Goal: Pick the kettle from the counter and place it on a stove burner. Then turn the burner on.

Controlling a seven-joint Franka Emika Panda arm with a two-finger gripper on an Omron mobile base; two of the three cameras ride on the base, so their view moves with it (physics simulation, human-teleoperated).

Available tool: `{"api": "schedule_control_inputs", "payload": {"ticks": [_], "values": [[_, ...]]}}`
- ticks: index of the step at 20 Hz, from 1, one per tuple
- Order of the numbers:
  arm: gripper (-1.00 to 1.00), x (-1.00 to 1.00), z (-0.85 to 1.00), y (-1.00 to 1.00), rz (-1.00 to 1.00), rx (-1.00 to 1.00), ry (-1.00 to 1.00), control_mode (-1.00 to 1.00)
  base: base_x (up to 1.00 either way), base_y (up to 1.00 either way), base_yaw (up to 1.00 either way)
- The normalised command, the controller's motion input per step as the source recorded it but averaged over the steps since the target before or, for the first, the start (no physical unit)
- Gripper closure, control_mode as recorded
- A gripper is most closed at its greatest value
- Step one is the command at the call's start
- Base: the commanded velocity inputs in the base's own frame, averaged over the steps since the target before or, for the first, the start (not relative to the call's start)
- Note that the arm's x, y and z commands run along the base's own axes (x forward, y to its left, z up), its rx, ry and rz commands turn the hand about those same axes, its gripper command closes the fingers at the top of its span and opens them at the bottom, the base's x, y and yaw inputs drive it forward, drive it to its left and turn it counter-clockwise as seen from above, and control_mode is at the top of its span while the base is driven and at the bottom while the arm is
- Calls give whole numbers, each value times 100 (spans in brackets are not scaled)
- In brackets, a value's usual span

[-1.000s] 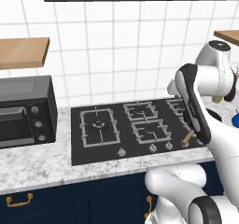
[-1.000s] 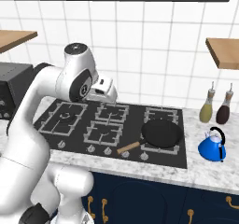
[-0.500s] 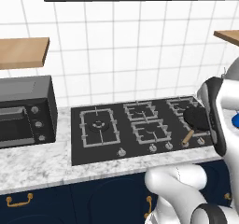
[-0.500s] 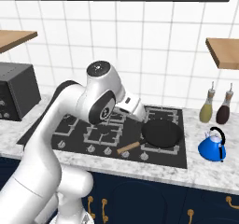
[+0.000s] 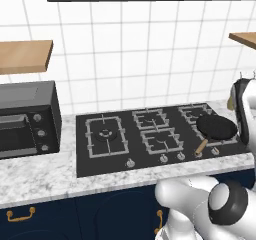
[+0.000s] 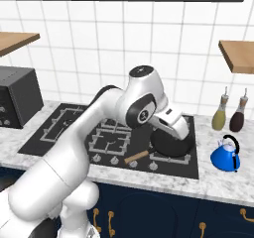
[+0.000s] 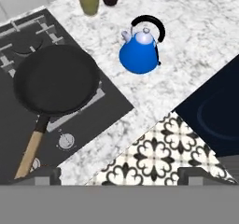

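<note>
My pincer (image 7: 119,174) hung wide open, holding nothing, above the counter (image 7: 196,41) edge; ahead of its tips, well apart, the kettle (image 7: 139,55) stood upright on the marble, the frying pan (image 7: 56,85) to one side; I judged the kettle light, rigid and smooth-domed, best taken by its thin black handle (image 7: 156,26).

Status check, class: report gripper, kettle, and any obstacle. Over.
Gripper open, empty. Kettle upright on counter, untouched. Frying pan sits on a right-side burner.
</note>
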Motion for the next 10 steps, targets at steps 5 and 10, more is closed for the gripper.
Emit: {"api": "schedule_control_inputs", "payload": {"ticks": [5, 10], "values": [[-100, 1, -46, -100, -11, 1, 14, -100, 0, 0, 0], [-100, 2, -54, -100, 3, 4, 0, -100, 0, 0, 0]]}}
